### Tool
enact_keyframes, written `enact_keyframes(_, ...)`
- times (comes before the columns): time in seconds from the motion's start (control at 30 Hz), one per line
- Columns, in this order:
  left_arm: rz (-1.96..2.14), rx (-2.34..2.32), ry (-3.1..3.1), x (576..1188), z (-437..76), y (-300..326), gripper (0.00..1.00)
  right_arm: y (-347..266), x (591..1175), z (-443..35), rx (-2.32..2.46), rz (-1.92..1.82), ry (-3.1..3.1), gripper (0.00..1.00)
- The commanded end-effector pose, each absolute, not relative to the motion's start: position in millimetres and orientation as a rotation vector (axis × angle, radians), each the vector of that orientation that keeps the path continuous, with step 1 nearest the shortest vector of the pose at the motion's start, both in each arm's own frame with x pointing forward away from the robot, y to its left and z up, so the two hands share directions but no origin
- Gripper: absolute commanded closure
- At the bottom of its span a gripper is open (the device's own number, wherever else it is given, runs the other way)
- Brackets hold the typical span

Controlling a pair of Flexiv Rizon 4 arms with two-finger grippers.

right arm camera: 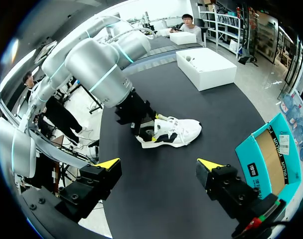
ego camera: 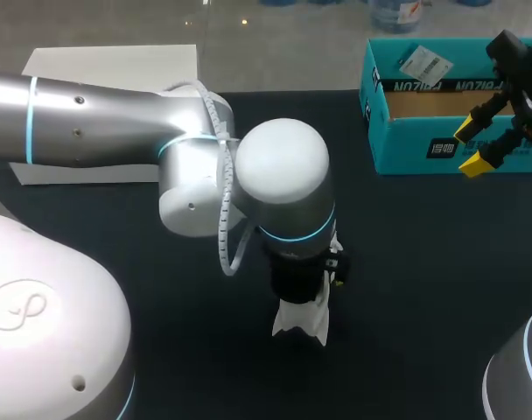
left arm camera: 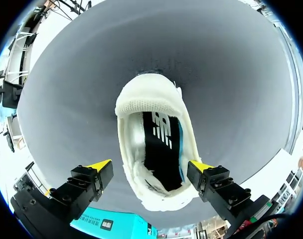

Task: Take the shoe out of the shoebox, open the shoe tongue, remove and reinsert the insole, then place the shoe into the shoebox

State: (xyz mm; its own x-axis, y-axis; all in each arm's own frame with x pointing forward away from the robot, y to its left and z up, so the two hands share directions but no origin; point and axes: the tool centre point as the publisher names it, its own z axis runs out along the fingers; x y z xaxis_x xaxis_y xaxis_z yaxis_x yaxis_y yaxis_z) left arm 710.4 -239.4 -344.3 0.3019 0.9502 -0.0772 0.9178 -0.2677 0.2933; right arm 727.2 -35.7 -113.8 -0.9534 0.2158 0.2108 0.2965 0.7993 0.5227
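A white shoe (left arm camera: 150,99) stands on the dark table with its mouth facing up, and a black insole (left arm camera: 161,149) lies inside it. My left gripper (left arm camera: 150,166) hangs straight above it, open, one yellow tip on each side of the shoe and neither touching. From the head view only the shoe's white end (ego camera: 303,324) shows under my left arm (ego camera: 283,192). At the far right stands the teal shoebox (ego camera: 423,149). My right gripper (ego camera: 472,147) hovers open and empty in front of its right end. Seen from the right wrist, the shoe (right arm camera: 174,132) lies ahead of that gripper (right arm camera: 159,164).
A white box lid (ego camera: 108,66) lies at the back left of the table. The teal shoebox (right arm camera: 266,154) has an open brown interior and a paper tag (ego camera: 421,63) on its far rim. My left arm's wrist hides the table's middle from the head view.
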Motion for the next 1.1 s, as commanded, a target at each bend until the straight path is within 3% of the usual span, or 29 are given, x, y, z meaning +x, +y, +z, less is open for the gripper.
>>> enact_keyframes(0.03,0.204,2.306,1.716,707.0,-328.2,-235.6,0.00,-35.2,728.7,-114.3,-0.406,-0.856,-2.845,0.00)
enact_keyframes(0.53,0.243,2.236,1.737,740.8,-268.5,-225.0,0.00,-35.2,728.7,-114.3,-0.406,-0.856,-2.845,0.00)
enact_keyframes(0.57,0.220,2.230,1.732,743.7,-267.0,-224.0,0.36,-35.2,728.7,-114.3,-0.406,-0.856,-2.845,0.00)
enact_keyframes(0.6,0.207,2.228,1.732,745.9,-266.1,-224.0,0.78,-35.2,728.7,-114.3,-0.406,-0.856,-2.845,0.00)
enact_keyframes(0.63,0.203,2.236,1.742,746.8,-266.1,-223.7,1.00,-35.2,728.7,-114.3,-0.406,-0.856,-2.845,0.00)
enact_keyframes(1.1,0.150,2.262,1.774,743.5,-298.2,-224.6,1.00,-35.2,728.7,-114.3,-0.406,-0.856,-2.845,0.00)
